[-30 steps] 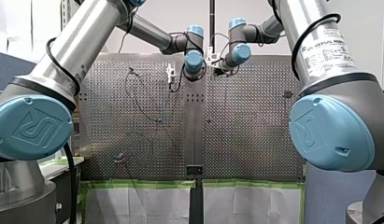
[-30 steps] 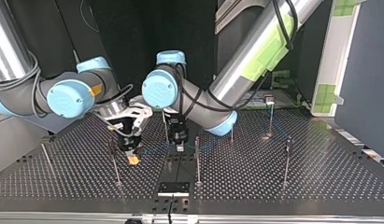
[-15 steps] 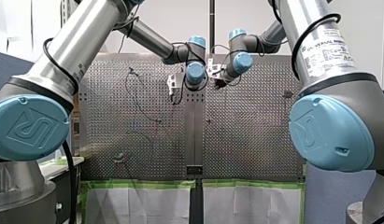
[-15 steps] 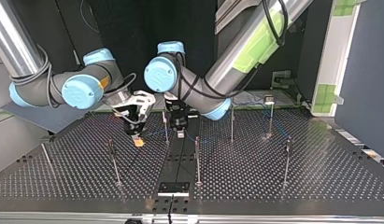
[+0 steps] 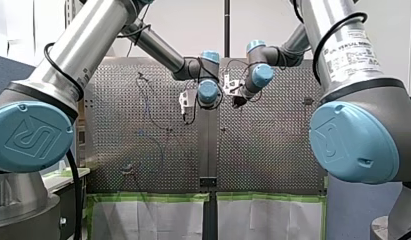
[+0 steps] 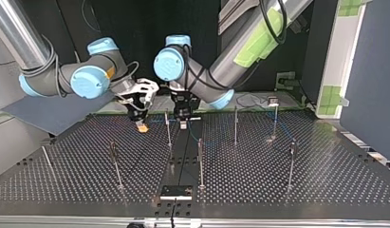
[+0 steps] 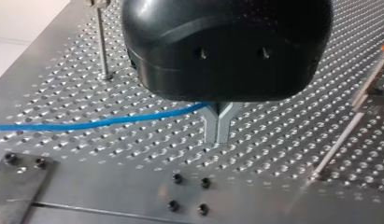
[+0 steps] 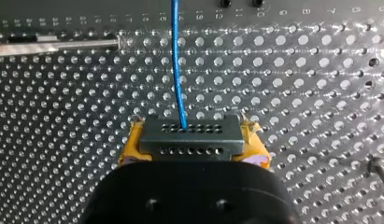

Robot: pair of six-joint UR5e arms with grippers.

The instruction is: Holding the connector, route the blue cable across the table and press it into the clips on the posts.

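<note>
While your right gripper [image 8: 189, 133] pinches the connector [image 8: 188, 144] between its yellow pads [image 8: 129, 150], the cable [image 8: 177, 70] leaves the connector's far face and runs straight ahead of the jaws over the table [image 8: 297, 93]. The connector sits crosswise between the pads, with its two rows of holes facing the wrist camera.

Your left gripper [image 7: 218, 126] has its metal fingers [image 7: 210, 128] pressed together. The cable comes in from one side, high over the table, and ends at the root of the fingers. It looks nipped there, though the gripper body hides the exact spot. The fingertips are well above the table.

In the top view you see both grippers side by side near the table's far edge, with a post [image 6: 168, 129] between them. The right one's yellow tip is at the post's left, and the left one is just at its right.
</note>
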